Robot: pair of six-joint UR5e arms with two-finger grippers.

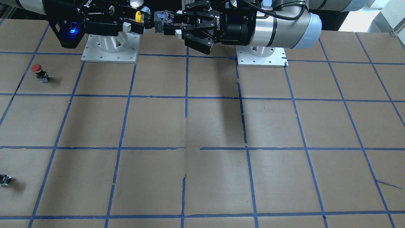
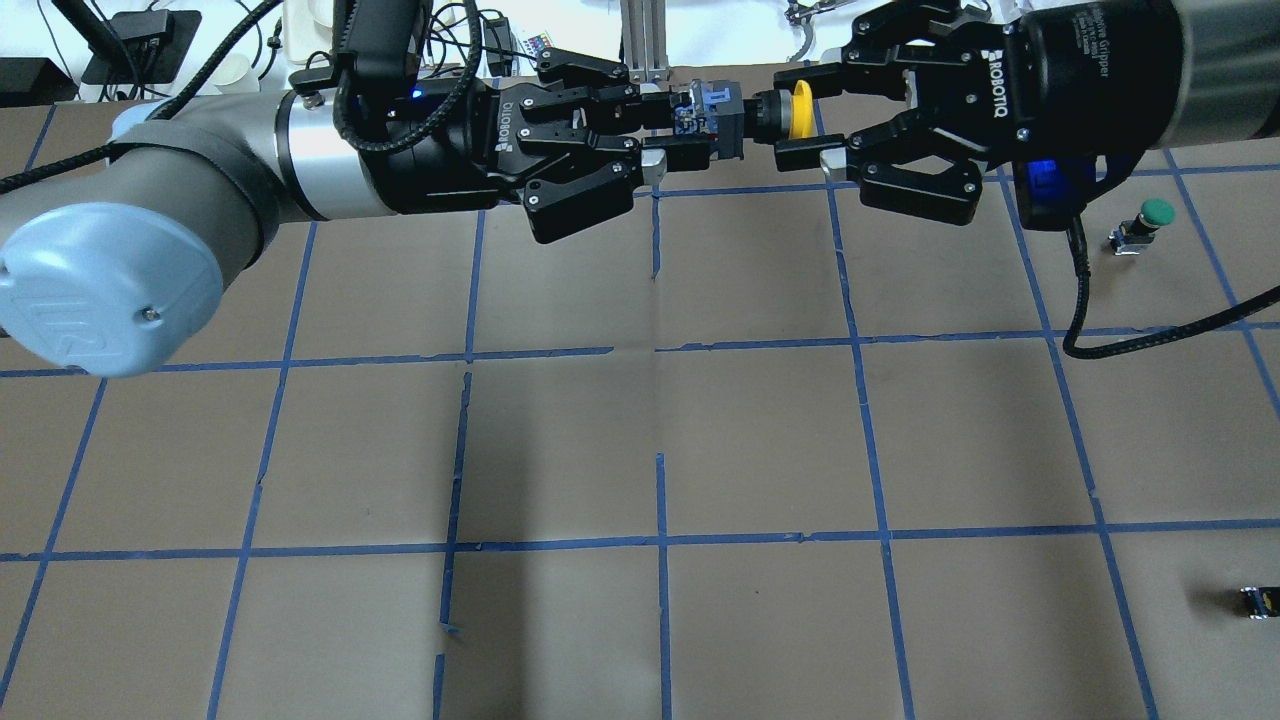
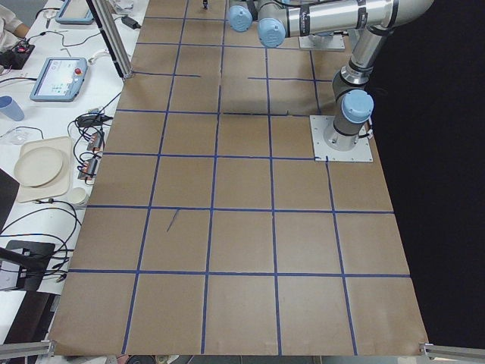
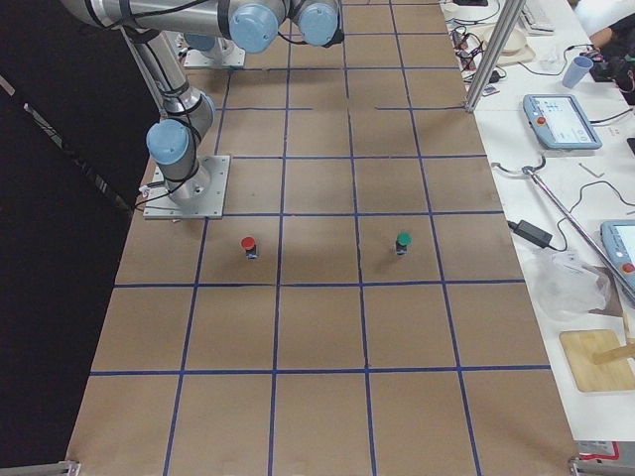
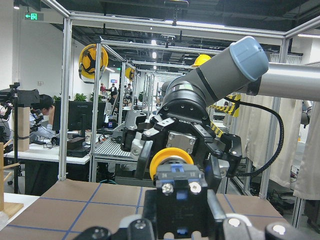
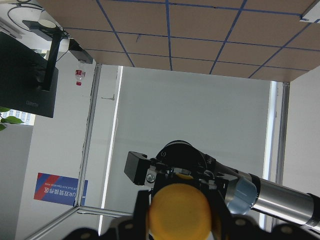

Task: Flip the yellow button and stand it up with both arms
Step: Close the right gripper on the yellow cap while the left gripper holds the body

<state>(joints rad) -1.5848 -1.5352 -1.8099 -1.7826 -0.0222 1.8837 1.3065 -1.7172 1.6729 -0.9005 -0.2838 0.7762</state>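
Observation:
The yellow button [image 2: 802, 110] hangs in the air between my two grippers, lying sideways high over the table's far middle. My left gripper [image 2: 690, 128] is shut on its black-and-grey body, which carries a blue terminal block. My right gripper [image 2: 795, 120] faces it from the other side, and its fingers seem to press on the round yellow cap. In the left wrist view the cap [image 5: 170, 157] sits between the right gripper's fingers. In the right wrist view the cap [image 6: 180, 210] fills the gap between the fingers. The front view shows the same hold [image 1: 138, 15].
A red-capped button [image 1: 37, 70] stands on the table on my right side. A green-capped button [image 2: 1150, 215] stands further out. The two arm base plates [image 1: 109, 47] sit under the arms.

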